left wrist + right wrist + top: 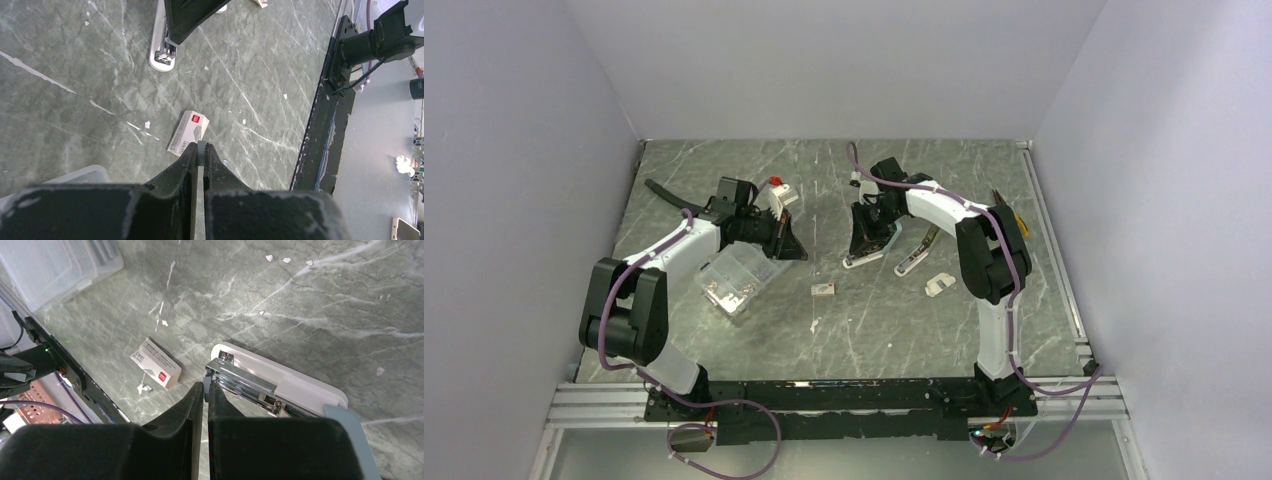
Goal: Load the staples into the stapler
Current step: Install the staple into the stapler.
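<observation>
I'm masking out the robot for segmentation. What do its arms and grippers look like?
The left arm and right arm have white links, chunky black joints and a purple cable along each. The left gripper and right gripper have black, tapering fingers with whitish scuffs.

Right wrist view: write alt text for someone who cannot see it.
The shut right tool hangs by the chrome magazine end of the opened white stapler. The small white staple box lies apart from both on the marble table.
</observation>
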Robot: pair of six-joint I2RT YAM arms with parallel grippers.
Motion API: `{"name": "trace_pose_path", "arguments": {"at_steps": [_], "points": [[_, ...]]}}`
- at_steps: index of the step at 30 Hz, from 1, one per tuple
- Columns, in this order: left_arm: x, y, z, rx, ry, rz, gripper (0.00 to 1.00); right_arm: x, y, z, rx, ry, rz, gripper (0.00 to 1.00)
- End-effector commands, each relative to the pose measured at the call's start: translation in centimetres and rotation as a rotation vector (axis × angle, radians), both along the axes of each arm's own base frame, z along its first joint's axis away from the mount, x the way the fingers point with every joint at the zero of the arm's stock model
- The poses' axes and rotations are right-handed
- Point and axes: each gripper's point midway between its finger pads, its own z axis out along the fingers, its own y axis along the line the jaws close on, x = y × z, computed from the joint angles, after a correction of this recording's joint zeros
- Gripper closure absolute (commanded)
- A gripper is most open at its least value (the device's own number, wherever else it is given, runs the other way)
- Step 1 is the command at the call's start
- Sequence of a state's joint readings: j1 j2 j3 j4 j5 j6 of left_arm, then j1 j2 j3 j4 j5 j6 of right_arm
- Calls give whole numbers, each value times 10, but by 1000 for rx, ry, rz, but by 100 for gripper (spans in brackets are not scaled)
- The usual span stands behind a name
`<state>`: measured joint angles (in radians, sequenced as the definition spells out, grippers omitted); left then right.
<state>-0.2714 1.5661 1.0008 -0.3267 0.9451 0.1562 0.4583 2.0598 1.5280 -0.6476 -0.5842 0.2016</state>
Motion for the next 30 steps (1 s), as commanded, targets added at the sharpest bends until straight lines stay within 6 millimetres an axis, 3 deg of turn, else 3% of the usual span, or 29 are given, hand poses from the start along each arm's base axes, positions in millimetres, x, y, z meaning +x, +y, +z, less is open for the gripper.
{"name": "trace_pose_path", "arguments": {"at_steps": [1, 30], "points": [[1, -1, 9, -22, -46, -28, 93, 4, 1, 5, 9, 1, -10, 100], [1, -1, 11, -26, -48, -29, 93, 8, -3, -8, -22, 13, -17, 100]]}}
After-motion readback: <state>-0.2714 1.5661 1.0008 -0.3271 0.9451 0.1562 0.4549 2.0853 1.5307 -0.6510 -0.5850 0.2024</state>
